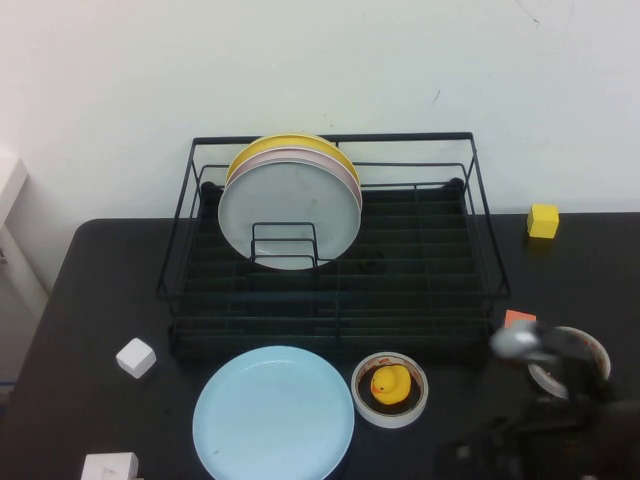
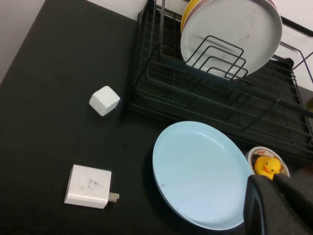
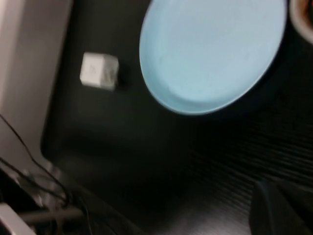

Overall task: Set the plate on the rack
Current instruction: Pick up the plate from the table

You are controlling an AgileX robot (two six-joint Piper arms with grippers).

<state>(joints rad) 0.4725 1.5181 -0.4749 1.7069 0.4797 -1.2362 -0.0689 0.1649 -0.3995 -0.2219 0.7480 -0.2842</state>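
Note:
The light blue plate lies flat on the black table, just in front of the black wire rack. It also shows in the left wrist view and the right wrist view. The rack holds yellow, pink and grey-white plates upright at its left. My left gripper is shut and empty, held high in front of the plate; it is out of the high view. My right gripper looks shut and empty, low over the table's front right, apart from the plate.
A tape roll holding a yellow duck sits right of the plate. A white cube and a white charger lie to its left. A yellow cube, an orange piece and another roll are at the right.

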